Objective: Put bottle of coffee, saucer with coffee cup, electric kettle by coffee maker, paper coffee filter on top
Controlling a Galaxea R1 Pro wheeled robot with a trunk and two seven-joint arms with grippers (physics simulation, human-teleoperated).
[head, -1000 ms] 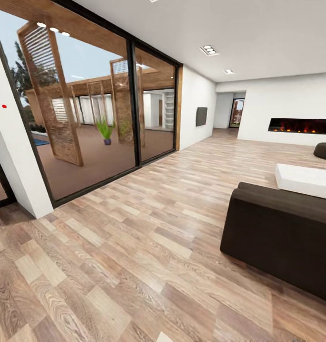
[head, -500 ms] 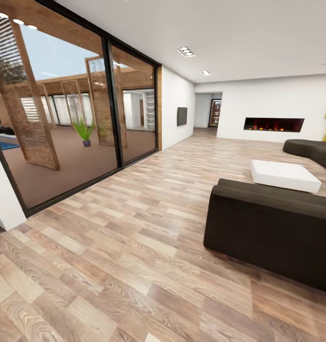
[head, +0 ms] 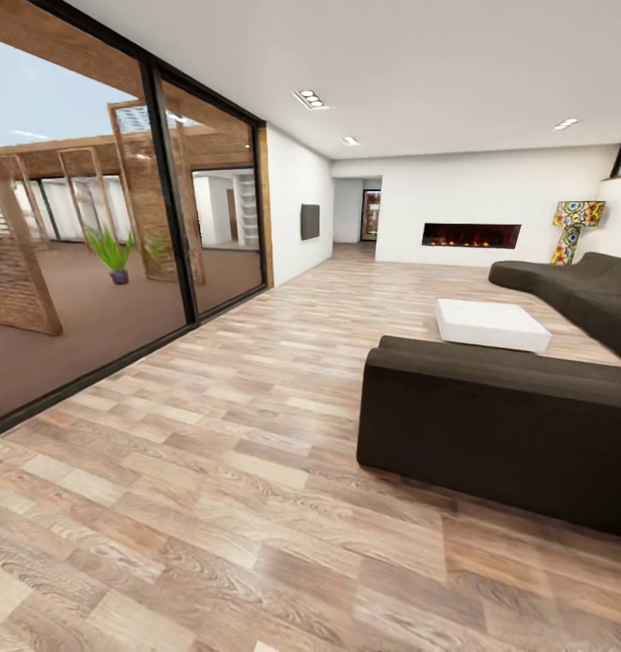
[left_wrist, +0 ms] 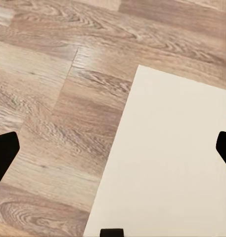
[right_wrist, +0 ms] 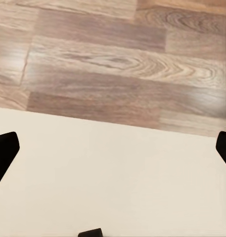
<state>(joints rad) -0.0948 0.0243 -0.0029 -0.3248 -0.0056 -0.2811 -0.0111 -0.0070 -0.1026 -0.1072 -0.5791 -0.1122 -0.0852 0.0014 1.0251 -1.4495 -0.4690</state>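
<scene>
**Both claws spread and empty over a living-room floor**

The left gripper has its dark fingertips set wide apart with nothing between them; beneath it lie a cream flat panel and the wood-plank floor. The right gripper is likewise spread and empty above cream and planks. Farther out, the head view shows a dark brown sofa, a white low table, a wall fireplace and tall glass doors. No coffee things are visible here.
</scene>
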